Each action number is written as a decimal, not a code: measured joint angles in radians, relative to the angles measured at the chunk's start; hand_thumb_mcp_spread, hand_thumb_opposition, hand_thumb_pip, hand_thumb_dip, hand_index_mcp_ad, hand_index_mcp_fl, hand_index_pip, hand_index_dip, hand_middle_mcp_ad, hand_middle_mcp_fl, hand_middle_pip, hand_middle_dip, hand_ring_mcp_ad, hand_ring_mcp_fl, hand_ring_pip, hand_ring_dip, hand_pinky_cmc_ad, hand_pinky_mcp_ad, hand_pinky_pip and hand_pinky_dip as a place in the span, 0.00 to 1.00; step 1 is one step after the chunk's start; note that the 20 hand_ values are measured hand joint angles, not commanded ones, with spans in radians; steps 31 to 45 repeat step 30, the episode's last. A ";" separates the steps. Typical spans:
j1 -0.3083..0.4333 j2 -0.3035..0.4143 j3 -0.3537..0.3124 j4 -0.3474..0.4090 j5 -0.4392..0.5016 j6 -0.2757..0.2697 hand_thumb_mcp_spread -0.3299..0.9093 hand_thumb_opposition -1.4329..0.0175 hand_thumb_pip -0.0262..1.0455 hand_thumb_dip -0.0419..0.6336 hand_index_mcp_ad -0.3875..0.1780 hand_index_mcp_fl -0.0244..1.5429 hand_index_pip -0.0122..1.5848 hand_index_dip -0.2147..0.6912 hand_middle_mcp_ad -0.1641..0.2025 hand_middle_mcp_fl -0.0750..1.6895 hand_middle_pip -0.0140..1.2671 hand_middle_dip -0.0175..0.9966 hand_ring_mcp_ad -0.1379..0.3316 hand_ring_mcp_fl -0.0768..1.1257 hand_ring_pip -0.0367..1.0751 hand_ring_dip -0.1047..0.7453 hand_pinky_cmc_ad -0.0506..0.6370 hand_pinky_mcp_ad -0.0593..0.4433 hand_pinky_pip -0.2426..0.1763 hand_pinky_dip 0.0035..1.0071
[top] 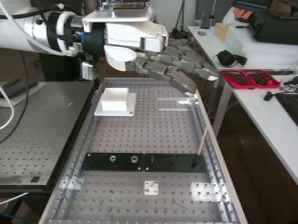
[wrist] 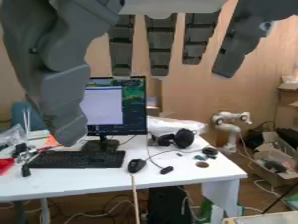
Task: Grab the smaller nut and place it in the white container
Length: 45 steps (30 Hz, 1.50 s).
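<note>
Plainly, the bench [top: 176, 137] runs away lengthwise, and the hand [top: 174, 77] hangs above its far right corner, fingers extended, grasping nothing. The bar [top: 171, 163] lies across toward the near edge, so the coming move probably calls for a long reach down and nearward, swinging toward the left edge. The container [top: 114, 104] sits by the far left corner, well apart from the bar. At the bar's right end the stick [top: 202, 140] slants up, and could snag a straight descent. The bearing [top: 134, 159] and the larger nut [top: 112, 158] stand near the bar's left end. Whether the smaller nut is just left of them, I cannot tell.
</note>
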 joint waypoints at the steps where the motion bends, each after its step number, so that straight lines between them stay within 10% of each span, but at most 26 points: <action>1: -0.001 0.001 -0.001 -0.002 -0.010 0.007 0.55 0.44 0.57 0.37 0.46 0.02 0.32 0.31 0.64 0.12 0.11 0.22 0.59 0.07 0.13 0.22 0.56 0.61 0.43 0.39; 45: 0.003 0.084 -0.075 -0.014 -0.064 0.010 0.56 0.45 0.56 0.37 0.49 0.05 0.17 0.32 0.65 0.11 0.11 0.22 0.62 0.07 0.13 0.22 0.56 0.61 0.43 0.40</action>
